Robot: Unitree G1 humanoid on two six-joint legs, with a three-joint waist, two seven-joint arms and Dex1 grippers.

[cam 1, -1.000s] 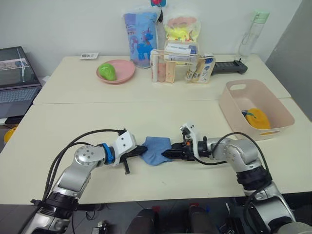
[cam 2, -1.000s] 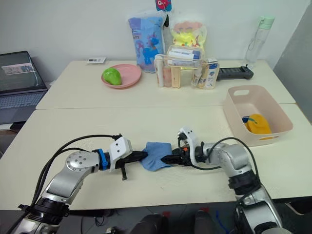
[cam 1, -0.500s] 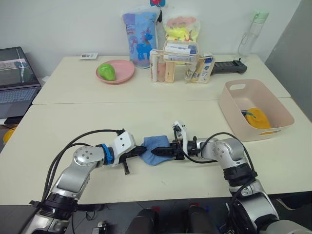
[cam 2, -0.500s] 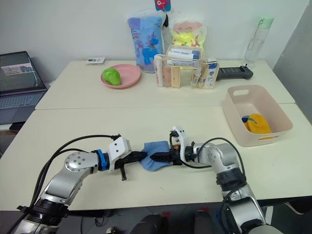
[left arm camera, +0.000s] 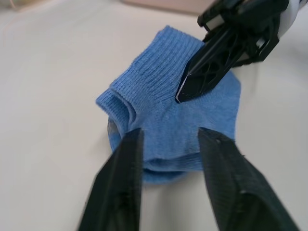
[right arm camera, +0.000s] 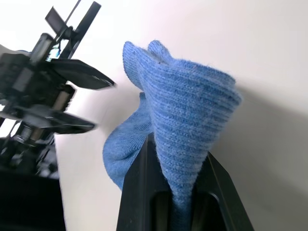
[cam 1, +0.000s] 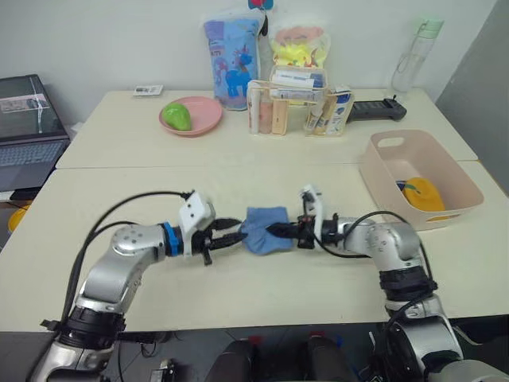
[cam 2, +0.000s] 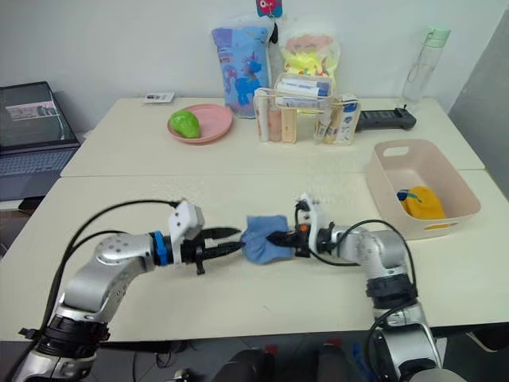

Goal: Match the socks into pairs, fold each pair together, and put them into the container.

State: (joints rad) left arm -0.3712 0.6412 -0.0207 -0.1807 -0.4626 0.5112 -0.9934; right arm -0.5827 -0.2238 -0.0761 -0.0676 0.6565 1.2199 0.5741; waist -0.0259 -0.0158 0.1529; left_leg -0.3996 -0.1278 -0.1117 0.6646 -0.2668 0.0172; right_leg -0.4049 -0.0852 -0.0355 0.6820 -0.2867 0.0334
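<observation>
The light blue pair (cam 1: 265, 230) is held folded just above the tabletop (cam 1: 119, 199) between both arms. The right gripper (cam 1: 277, 231) pinches its right edge, jaws pressed on the fabric. The left gripper (cam 1: 232, 237), jaws spread, faces the cuff end just beside it. The container (cam 1: 445, 179) sits well off to the right, nearer the right arm.

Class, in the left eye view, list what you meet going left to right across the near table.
left gripper → light blue socks → right gripper → pale pink container
</observation>
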